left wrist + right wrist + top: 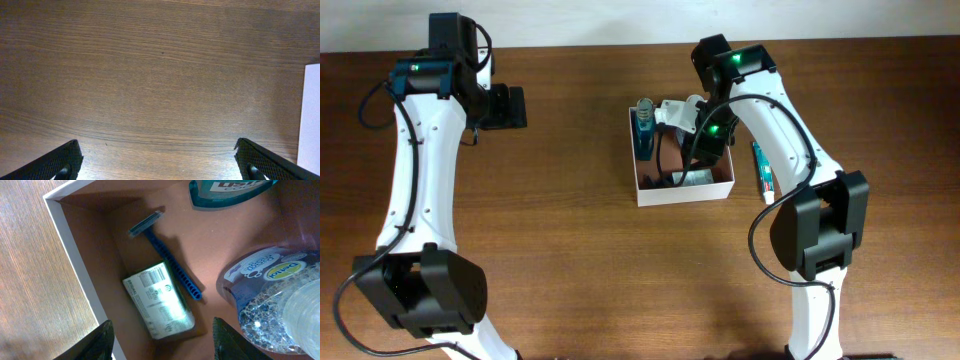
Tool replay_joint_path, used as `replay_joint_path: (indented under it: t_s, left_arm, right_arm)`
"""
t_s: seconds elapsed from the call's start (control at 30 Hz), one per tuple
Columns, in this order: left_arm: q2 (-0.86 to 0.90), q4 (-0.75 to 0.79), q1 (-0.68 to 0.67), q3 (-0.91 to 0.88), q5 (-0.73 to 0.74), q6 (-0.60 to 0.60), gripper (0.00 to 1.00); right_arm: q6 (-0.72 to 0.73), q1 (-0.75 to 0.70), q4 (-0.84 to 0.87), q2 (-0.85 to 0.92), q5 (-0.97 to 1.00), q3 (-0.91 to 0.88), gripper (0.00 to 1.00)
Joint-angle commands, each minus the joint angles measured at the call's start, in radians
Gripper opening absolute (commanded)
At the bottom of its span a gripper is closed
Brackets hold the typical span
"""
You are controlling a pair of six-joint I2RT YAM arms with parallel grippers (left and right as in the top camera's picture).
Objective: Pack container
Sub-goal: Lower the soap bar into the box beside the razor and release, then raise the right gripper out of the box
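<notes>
The container (685,193) is a square white-walled box with a reddish-brown inside, at the table's middle right. My right gripper (705,150) hangs open and empty over its inside. The right wrist view shows its white wall (75,260) and my open right gripper (162,345) just above a small green packet (159,300). A blue razor (167,257) lies beside the packet. A teal bottle (227,190) and a purple-labelled clear pack (270,295) also lie inside. My left gripper (510,107) is open and empty over bare wood at the far left (159,162).
A toothpaste tube (761,168) lies on the table just right of the container, under the right arm. The teal bottle (644,130) stands in the container's far left corner. A white edge (311,115) shows at the right of the left wrist view.
</notes>
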Motion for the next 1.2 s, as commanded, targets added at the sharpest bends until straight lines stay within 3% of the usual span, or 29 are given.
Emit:
replay_joint_path:
  t_s: [0.0, 0.33, 0.8, 0.9, 0.93, 1.17]
  left_arm:
    - [-0.002, -0.001, 0.0, -0.005, 0.008, -0.006, 0.99]
    - [-0.002, -0.001, 0.0, -0.005, 0.008, -0.006, 0.99]
    - [-0.002, -0.001, 0.0, -0.005, 0.008, -0.006, 0.99]
    - [-0.002, -0.001, 0.0, -0.005, 0.008, -0.006, 0.99]
    - [-0.002, -0.001, 0.0, -0.005, 0.008, -0.006, 0.99]
    - [-0.002, -0.001, 0.0, -0.005, 0.008, -0.006, 0.99]
  right_arm:
    - [-0.005, 0.003, -0.001, -0.005, -0.01, -0.004, 0.58]
    - [0.029, 0.003, -0.11, -0.007, -0.002, 0.061, 0.67]
    - [0.082, -0.001, -0.224, -0.095, 0.017, 0.252, 0.67]
    - [0.141, -0.013, -0.227, -0.127, 0.062, 0.283, 0.8]
    - [0.175, -0.022, -0.225, -0.143, 0.097, 0.287, 0.97]
    - [0.545, -0.13, -0.196, -0.167, 0.311, 0.278, 0.99]
